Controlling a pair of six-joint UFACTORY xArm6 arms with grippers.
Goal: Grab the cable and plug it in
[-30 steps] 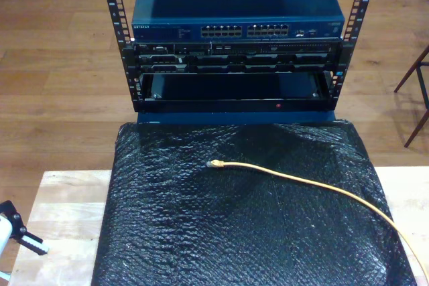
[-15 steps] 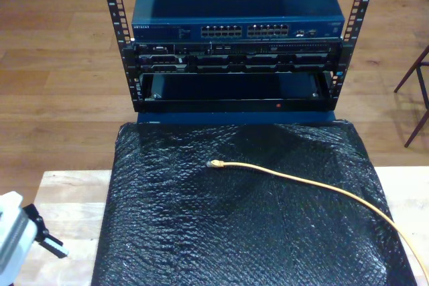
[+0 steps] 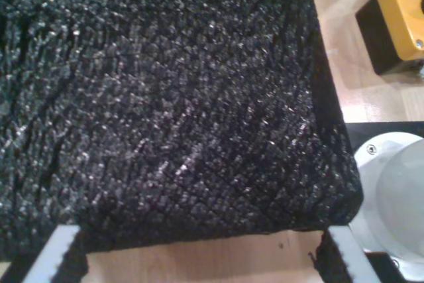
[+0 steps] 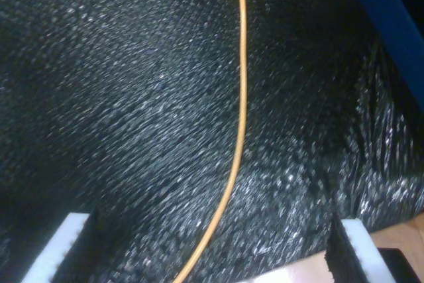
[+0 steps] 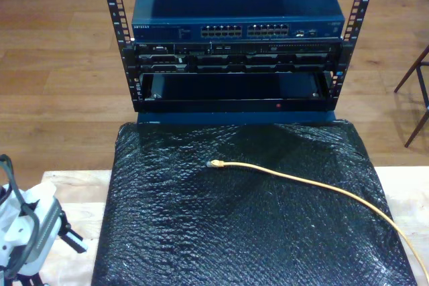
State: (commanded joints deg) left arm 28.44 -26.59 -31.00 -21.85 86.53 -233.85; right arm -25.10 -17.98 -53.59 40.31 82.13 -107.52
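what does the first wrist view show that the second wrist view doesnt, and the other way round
First wrist view's own: a yellow box, a white round base and bare wooden table past the mat's edge. Second wrist view's own: the cable lying loose on the mat, and a blue edge. Shared: the black bubble mat, with my first gripper and my second gripper each open over it, fingers wide apart and holding nothing.
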